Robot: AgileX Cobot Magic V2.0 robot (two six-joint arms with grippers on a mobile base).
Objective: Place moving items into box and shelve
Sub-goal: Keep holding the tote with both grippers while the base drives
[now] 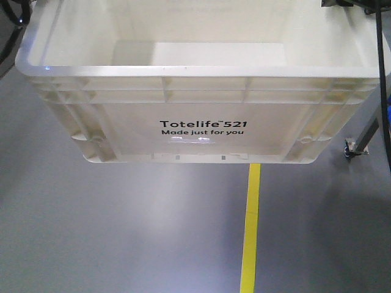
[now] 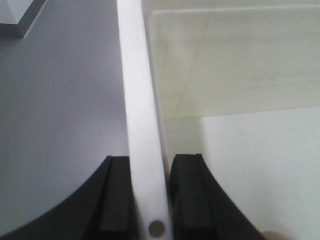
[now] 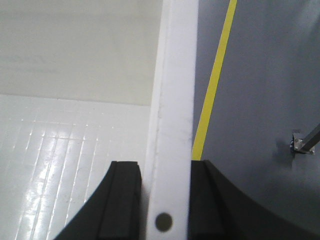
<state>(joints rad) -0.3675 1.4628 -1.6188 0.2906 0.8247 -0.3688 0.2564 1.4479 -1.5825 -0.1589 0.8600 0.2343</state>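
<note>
Box (image 1: 201,131): held above floor (image 1: 122,232); no fruit in view.
Left tool (image 2: 150,200): clamped on box.
Right tool (image 3: 167,200): clamped likewise.
Remaining: shelving, probably.

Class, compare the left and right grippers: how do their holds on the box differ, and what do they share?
In its wrist view the left gripper has the box's inside right of the rim; the right gripper has it left. Beside the left gripper the floor is plain grey; beside the right gripper a yellow line crosses it. Both are shut on the box's white rim, one finger inside, one outside.
</note>
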